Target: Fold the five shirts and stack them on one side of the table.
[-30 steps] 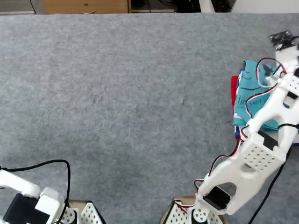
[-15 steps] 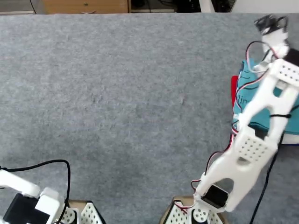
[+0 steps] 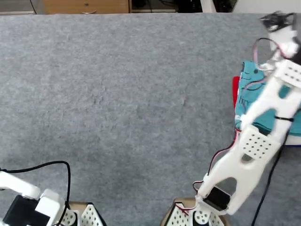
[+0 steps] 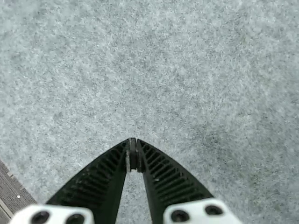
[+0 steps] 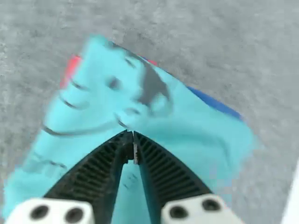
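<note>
Right gripper (image 5: pixel 133 140): jaws pressed together, nothing pinched between the tips as far as I can see. It hangs over the teal shirt (image 5: pixel 93 107), well above the printed front, not touching the cloth.

The teal shirt is folded and lies on top of the stack at the right edge of the table (image 3: pixel 117 94). A red shirt (image 3: pixel 234 92) edge pokes out on the side towards the table's middle, and a blue shirt (image 5: pixel 210 100) edge shows on the other side, and a white one at the front (that's four colours I can count, the fifth I can't make out).

Left gripper (image 4: pixel 132 156): also clamped to, empty, over bare grey felt near its base, well apart from the stack.

My read: stacking is about done, and this step is clearing off the pile. To do it well:
- lift straight up before swinging away
- keep the tips together so they don't snag the collar
- no sideways drag, the top fold would skew easily
</note>
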You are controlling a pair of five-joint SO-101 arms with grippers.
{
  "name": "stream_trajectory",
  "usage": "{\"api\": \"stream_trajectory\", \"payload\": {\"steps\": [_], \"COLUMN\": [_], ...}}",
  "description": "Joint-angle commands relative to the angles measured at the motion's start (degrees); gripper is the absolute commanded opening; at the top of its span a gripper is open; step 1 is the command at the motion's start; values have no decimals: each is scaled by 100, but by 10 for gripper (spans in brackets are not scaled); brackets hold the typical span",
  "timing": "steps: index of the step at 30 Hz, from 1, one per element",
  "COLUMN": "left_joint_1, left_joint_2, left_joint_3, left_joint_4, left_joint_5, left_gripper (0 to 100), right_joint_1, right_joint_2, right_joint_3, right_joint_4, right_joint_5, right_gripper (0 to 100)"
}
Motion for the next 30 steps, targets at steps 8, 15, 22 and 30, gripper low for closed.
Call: {"api": "stream_trajectory", "payload": {"steps": [8, 15, 22, 30], "left_joint_1": [9, 0, 9, 440], "left_joint_2": [-242, -242, -242, -945], "left_joint_3": [-624, -668, -668, -695], "left_joint_4": [325, 308, 325, 703], "left_joint_5": [-18, -26, -26, -18], "left_gripper": [19, 19, 19, 19], "right_joint_1": [1323, 1446, 1288, 1200], "right_joint_2": [611, 919, 400, -664], "right_joint_3": [-198, -1121, -2044, -1974], "right_joint_4": [62, -70, 800, 791], "right_joint_5": [448, 440, 422, 299], "right_gripper": [2, 2, 2, 2]}}
